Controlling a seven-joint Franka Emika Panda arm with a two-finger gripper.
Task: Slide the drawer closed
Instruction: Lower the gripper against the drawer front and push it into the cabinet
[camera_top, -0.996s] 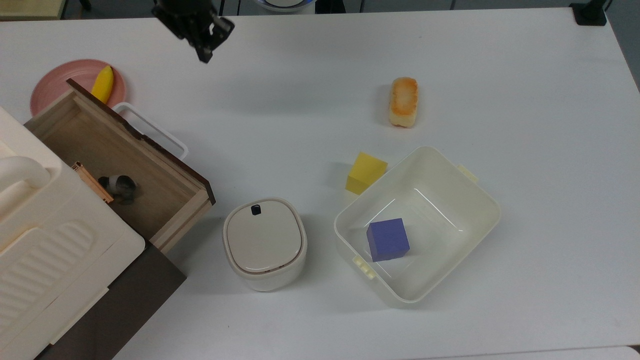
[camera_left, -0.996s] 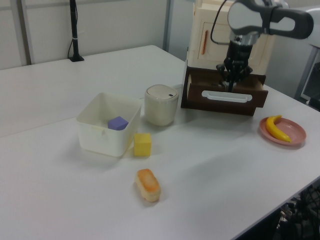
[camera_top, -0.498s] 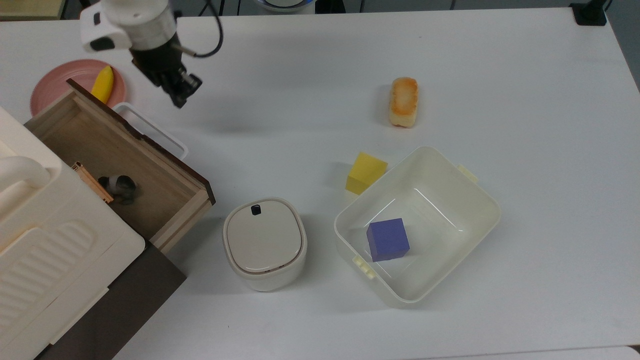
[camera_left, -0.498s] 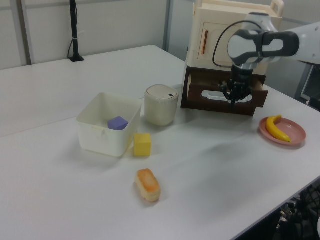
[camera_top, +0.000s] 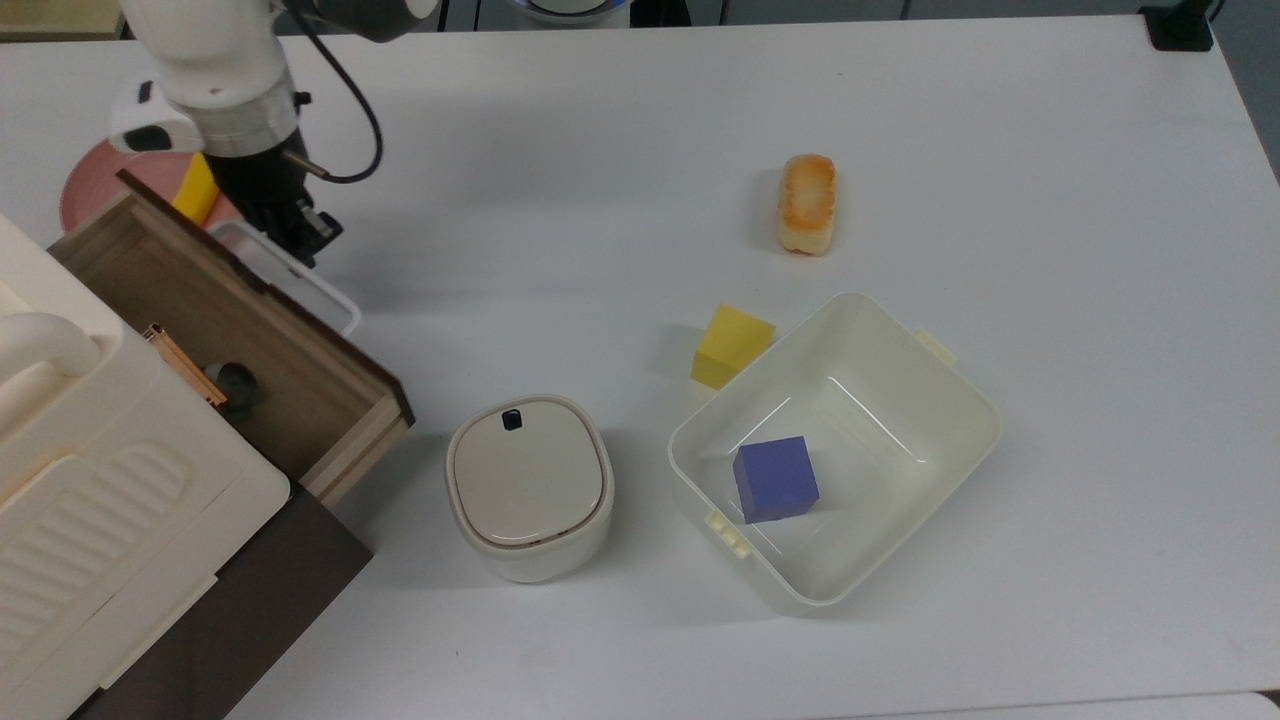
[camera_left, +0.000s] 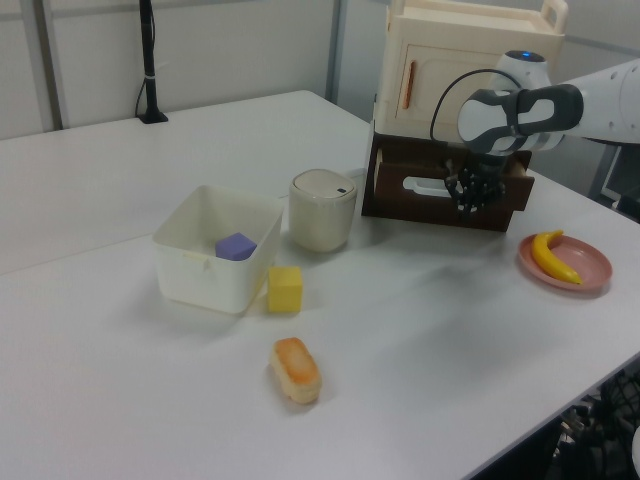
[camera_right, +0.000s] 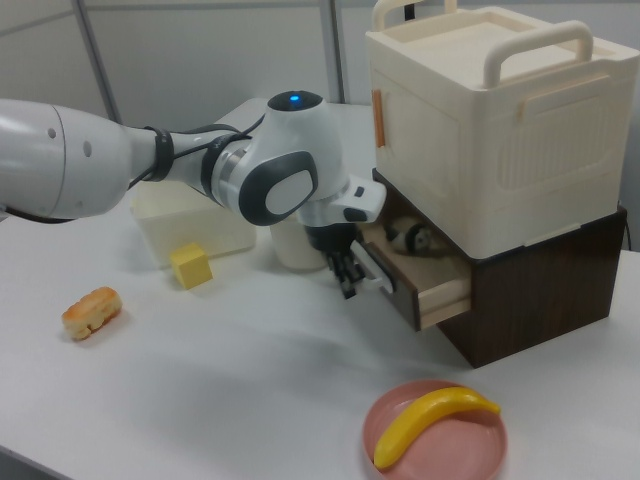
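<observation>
The drawer (camera_top: 190, 300) stands partly pulled out of the dark brown cabinet (camera_top: 260, 590), its light-wood inside open to the top view. A small black-and-white panda toy lies in it. My gripper (camera_top: 308, 240) is shut and presses against the far end of the white loop handle (camera_top: 315, 290) on the dark front panel. In the left view the gripper (camera_left: 470, 200) sits in front of the drawer's front panel (camera_left: 500, 212). In the right view the gripper (camera_right: 350, 282) is at the panel of the drawer (camera_right: 445, 295).
A ribbed cream case (camera_top: 100, 520) sits on the cabinet. Behind the arm is a pink plate (camera_top: 85, 185) with a banana (camera_top: 195, 190). A lidded cream pot (camera_top: 528, 485), a cream tub (camera_top: 920, 355) holding a purple cube (camera_top: 775, 478), a yellow cube (camera_top: 732, 345) and a bread roll (camera_top: 806, 203) are on the white table.
The gripper came down from the top view's upper middle to the drawer handle. The drawer has slid a little way into the cabinet, partly covering the panda toy.
</observation>
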